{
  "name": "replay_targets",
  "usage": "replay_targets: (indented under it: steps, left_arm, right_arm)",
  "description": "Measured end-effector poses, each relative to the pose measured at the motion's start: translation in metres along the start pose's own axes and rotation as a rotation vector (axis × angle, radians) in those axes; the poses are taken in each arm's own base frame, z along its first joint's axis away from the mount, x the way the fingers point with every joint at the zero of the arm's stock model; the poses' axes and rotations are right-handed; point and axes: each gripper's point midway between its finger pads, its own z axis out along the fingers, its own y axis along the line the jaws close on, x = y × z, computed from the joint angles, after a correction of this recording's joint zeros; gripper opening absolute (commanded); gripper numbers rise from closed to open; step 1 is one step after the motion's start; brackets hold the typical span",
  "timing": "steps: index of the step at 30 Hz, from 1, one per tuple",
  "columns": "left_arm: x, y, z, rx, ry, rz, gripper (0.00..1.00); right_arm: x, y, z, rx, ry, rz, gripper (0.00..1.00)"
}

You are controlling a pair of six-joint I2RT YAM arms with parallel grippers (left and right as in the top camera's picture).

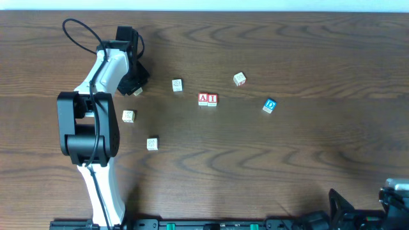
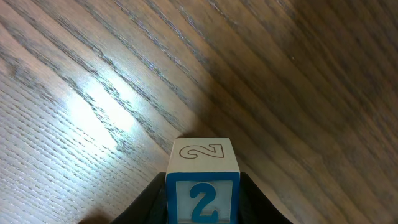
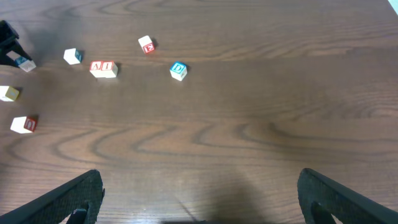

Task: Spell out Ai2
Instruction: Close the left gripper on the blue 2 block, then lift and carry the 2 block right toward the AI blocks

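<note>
Left fingers (image 2: 152, 205) clench the small wooden cube with a blue "2" (image 2: 202, 186), at 9 o'clock of the touching red "A" cube (image 1: 203, 98) and red "I" cube (image 1: 212, 98), presumably bound for their 3 o'clock end; right fingers (image 3: 68, 199) gape empty.

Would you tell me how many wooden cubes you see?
8: 2 cube between the left fingers; A cube and I cube touching mid-table; D cube farthest right; pale cubes left of A, above-right of I, two by the left arm.

Left arm (image 1: 102, 73) extended across the table; left gripper (image 2: 202, 198) jaws pressed against both sides of the "2" cube (image 2: 202, 180). Right gripper (image 3: 199, 196) jaws spread wide.
</note>
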Motion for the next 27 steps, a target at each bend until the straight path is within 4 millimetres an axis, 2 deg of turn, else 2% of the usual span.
replay_targets:
  steps: [6,9,15,18,20,27]
  left_arm:
    - [0.009,-0.005,-0.003,0.016,0.040,0.009,0.06]
    - [0.014,-0.017,-0.013,0.010,0.026,0.044,0.05]
    - [0.016,-0.077,-0.063,0.089,-0.122,0.204,0.05]
    - [0.028,-0.112,-0.096,0.168,-0.192,0.279,0.05]
    - [0.043,-0.137,-0.114,0.227,-0.228,0.332,0.05]
    - [0.104,-0.180,-0.123,0.288,-0.237,0.509,0.05]
  right_arm:
    - [0.000,0.000,0.000,0.000,0.000,0.000,0.99]
    - [0.000,0.000,0.000,0.000,0.000,0.000,0.99]
    - [0.000,0.000,0.000,0.000,0.000,0.000,0.99]
    - [0.000,0.000,0.000,0.000,0.000,0.000,0.99]
    - [0.000,0.000,0.000,0.000,0.000,0.000,0.99]
    - [0.000,0.000,0.000,0.000,0.000,0.000,0.99]
